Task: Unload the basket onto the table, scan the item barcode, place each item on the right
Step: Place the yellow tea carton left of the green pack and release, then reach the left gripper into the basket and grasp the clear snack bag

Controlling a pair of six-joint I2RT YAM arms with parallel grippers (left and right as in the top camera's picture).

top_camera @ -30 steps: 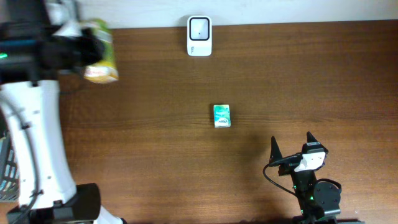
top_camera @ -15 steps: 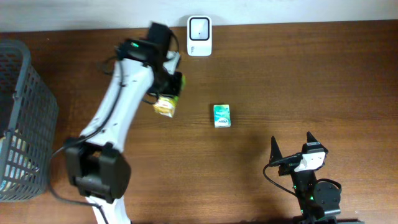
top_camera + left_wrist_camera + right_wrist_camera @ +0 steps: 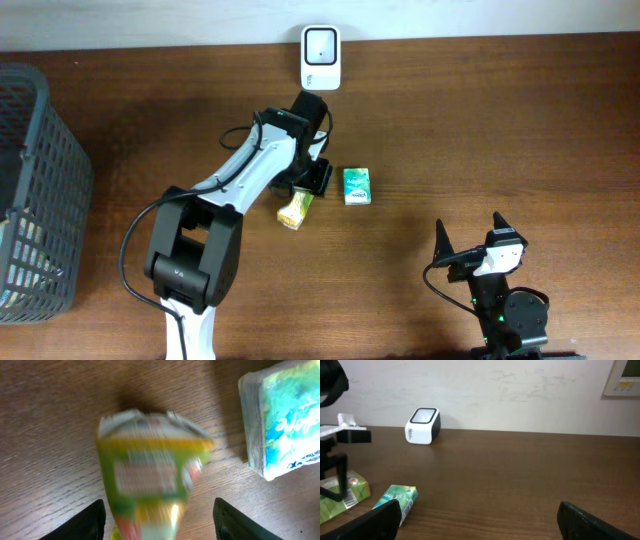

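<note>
**Carton and surroundings, overhead and wrist views.** The carton (image 3: 295,209), a small yellow-green drink box, lay on its side on the table (image 3: 520,120), below the scanner (image 3: 320,58) and well apart from it. It sat just beside a green-and-white tissue pack (image 3: 357,186), without clearly touching it. In the left wrist view the box was blurred. A folded, gabled end and a pale label panel with reddish print could be made out, and a barcode showed on the box's side in the right wrist view.

The left gripper (image 3: 308,188) hung directly over the carton with its jaws parted. One finger showed on either side of the box, a strip of bare wood showed between the box and the right-hand finger, and nothing was gripped.

The right gripper (image 3: 468,225) rested near the front edge of the table, far from the carton. Its jaws were spread fully and held nothing.

A grey wire basket (image 3: 40,120) stood at the left edge with some contents, too indistinct to name.

*Progress, as a judgement.* The carton rested on the wood rather than facing the scanner window. Whether its code was registered cannot be told from these views. If it was not, the box would need to be picked up and its barcode face turned toward the scanner. The tissue pack's status was equally unclear.
</note>
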